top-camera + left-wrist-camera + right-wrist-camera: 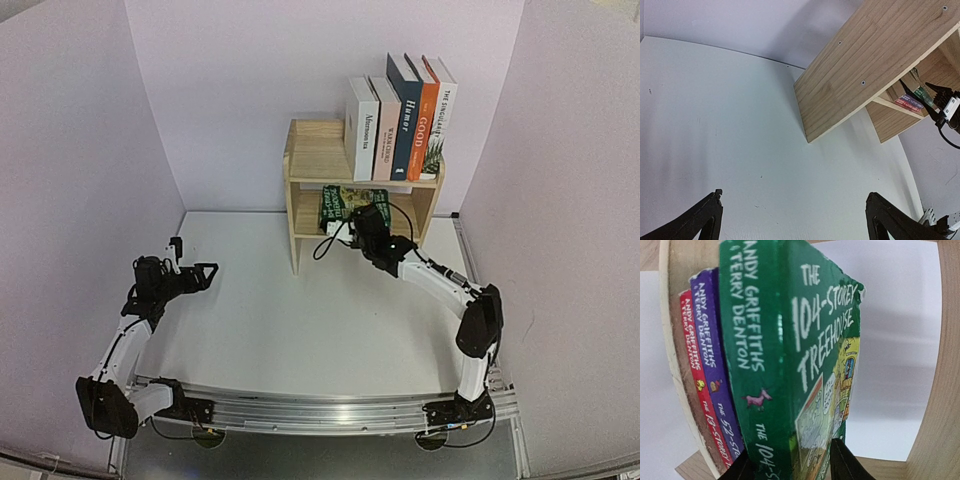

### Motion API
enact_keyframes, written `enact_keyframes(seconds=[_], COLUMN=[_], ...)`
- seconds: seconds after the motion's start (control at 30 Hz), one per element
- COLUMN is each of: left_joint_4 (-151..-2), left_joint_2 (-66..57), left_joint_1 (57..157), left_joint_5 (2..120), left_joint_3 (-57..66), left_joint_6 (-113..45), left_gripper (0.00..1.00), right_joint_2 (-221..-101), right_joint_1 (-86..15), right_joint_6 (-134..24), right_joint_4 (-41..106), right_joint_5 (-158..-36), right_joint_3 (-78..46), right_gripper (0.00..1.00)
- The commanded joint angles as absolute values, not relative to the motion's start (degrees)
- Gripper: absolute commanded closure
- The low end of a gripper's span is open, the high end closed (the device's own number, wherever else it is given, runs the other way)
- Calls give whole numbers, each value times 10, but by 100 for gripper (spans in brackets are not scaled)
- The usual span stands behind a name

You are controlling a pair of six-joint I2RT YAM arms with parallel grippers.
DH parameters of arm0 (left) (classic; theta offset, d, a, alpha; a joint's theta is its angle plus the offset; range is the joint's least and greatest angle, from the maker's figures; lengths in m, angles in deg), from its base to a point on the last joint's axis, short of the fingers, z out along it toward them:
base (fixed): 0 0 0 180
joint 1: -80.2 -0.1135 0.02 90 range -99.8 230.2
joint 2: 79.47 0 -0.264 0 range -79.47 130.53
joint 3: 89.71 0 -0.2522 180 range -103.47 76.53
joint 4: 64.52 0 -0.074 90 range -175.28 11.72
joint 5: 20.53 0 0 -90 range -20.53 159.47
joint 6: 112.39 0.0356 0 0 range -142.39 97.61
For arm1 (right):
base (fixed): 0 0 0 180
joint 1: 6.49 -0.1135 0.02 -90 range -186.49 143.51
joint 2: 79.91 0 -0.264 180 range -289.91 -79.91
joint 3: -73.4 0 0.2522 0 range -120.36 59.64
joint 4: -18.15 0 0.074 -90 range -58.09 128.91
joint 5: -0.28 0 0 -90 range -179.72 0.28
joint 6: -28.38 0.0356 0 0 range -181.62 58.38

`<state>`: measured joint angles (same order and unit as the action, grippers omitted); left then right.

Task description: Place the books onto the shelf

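Observation:
The pine shelf (pixel 300 215) stands at the back of the table. Several books (pixel 400 120) stand upright on its top tier. On the lower tier a red Treehouse book (pixel 692 360) and a purple one (pixel 712 340) lean against the left panel. A green Treehouse book (pixel 770 340) stands next to them. My right gripper (pixel 790 460) reaches into that tier (pixel 362 218). Its fingers straddle the green book's lower end, closed on it, so it is holding the book. My left gripper (pixel 200 272) hovers wide open over bare table at the left, holding nothing (pixel 792 205).
Pale walls enclose the table on three sides. The shelf's right panel (pixel 945 390) stands a short way to the right of the green book. A black cable (pixel 330 245) loops off the right wrist in front of the shelf.

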<state>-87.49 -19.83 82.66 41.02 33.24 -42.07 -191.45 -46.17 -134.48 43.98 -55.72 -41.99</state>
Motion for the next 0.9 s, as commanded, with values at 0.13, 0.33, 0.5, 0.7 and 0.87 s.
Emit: enact_keyframes(seconds=[0.13,0.33,0.5,0.7,0.87], left_joint_4=[-879,-884,-881,-878,-883], left_joint_2=[-206,-209,-208,-207,-211], left_joint_1=[826,826,826,826,826], left_joint_5=[405,405,403,401,406], left_joint_3=[333,335,338,338,342], left_joint_6=[-411,-407,-409,-408,-406], left_gripper=[0,0,0,0,0], right_joint_2=[-1897,-1878,-1872,-1875,-1854], right_joint_1=[-452,-451,-450,-447,-445], right_joint_6=[-1325,-1309,-1292,-1289,-1275], right_joint_4=[498,557,576,586,590], right_joint_5=[-585,-611,-622,-624,-645], right_joint_3=[-440,-444,-454,-457,-456], right_gripper=[49,44,30,33,40])
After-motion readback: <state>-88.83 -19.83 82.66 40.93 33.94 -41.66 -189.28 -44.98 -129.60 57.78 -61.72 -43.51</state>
